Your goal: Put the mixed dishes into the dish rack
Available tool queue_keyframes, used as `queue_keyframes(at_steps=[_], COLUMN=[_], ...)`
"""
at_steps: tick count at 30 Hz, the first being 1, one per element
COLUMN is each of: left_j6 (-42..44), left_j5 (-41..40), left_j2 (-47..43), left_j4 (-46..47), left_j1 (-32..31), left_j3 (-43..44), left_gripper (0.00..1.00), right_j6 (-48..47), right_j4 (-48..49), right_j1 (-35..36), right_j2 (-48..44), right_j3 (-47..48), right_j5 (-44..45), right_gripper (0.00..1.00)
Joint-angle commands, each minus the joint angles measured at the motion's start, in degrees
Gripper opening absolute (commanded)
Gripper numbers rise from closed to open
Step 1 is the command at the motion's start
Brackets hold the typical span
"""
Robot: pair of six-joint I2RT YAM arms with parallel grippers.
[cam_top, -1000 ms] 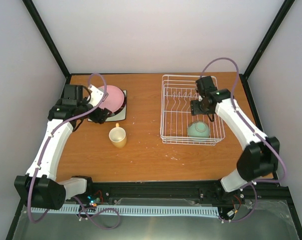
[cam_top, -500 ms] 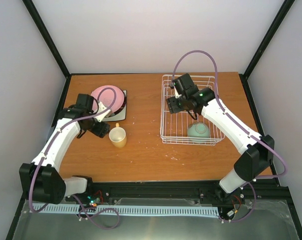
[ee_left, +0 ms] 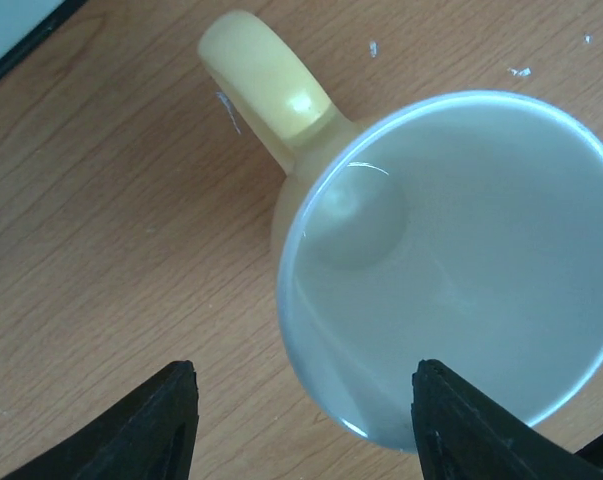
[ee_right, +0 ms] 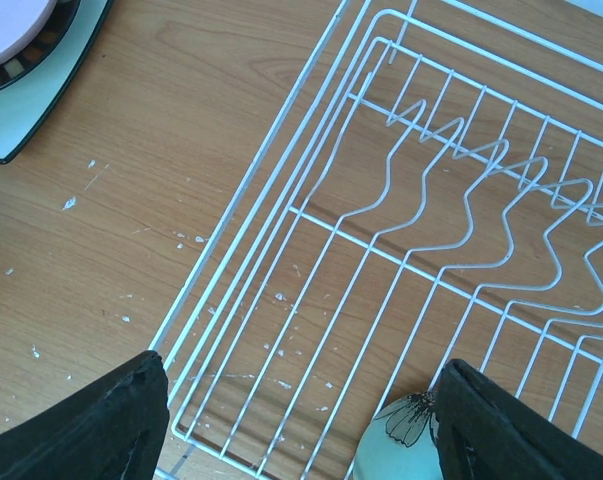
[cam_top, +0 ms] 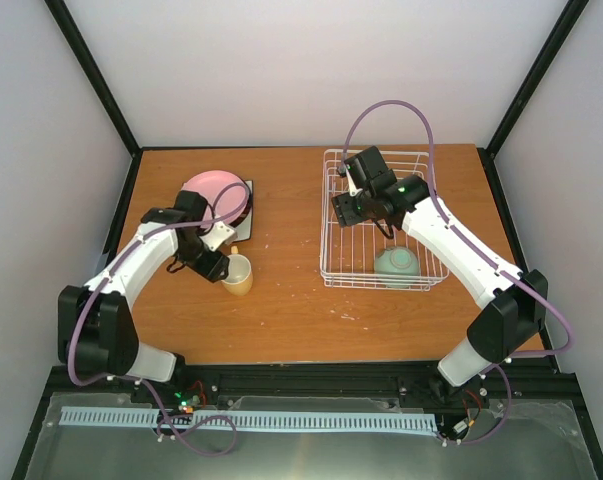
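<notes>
Mug step: the left pincer [ee_left: 303,380] hovers spread astride the rim of the pale yellow mug [ee_left: 451,260]; next, I judge, close and lift; the right pincer [ee_right: 301,370] hangs spread over the dish rack [cam_top: 366,255].

Glazed dishes, coated wire, wood-grain top

The pale yellow mug [ee_left: 451,250] is smooth and glossy, with bright highlights on its handle and white inside. The table [ee_left: 101,250] shows matt wood grain flecked with white specks. The dish rack [cam_top: 326,250] is thin white-coated wire. The left gripper [ee_left: 303,400] has matt black fingers [ee_left: 151,430].
</notes>
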Motion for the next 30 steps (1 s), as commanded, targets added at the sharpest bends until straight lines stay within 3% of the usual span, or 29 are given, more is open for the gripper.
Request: queue_keyframes(at_steps=[1, 3, 11, 20, 23, 26, 30], left_j6=[-0.78, -0.79, -0.79, -4.17, -7.58, -7.31, -2.83], left_j5=[1.01, 1.47, 4.62, -2.85, -11.42, -20.5, -34.61], left_j2=[2.31, 3.74, 9.51, 5.81, 2.32, -2.16, -9.47], left_j4=[0.36, 0.92, 0.74, 3.15, 4.77, 6.75, 15.75], left_j1=[-0.57, -0.62, -1.09, -2.64, -4.12, -7.93, -17.05], left_j3=[1.69, 2.01, 5.08, 10.62, 15.12, 17.12, 14.39], left_gripper=[0.56, 0.49, 0.01, 0.01, 0.01, 0.01, 0.01], right_j6=[-0.81, -1.02, -1.6, -0.91, 0.13, 2.0, 6.35], right_j4=[-0.22, -0.18, -0.56, 0.31, 1.72, 3.1, 5.99], right_j1=[0.08, 0.15, 0.15, 0.06, -0.07, -1.09, -4.62], right_j2=[-1.21, -1.12, -0.67, -0.8, -1.02, -0.3, 1.08], right_j3=[2.12, 2.15, 1.73, 0.97, 0.94, 1.74, 2.32], right_j5=[1.05, 1.32, 2.48, 1.87, -0.95, -7.59, -24.26], right_gripper=[0.72, 0.72, 0.72, 0.71, 0.7, 0.69, 0.67])
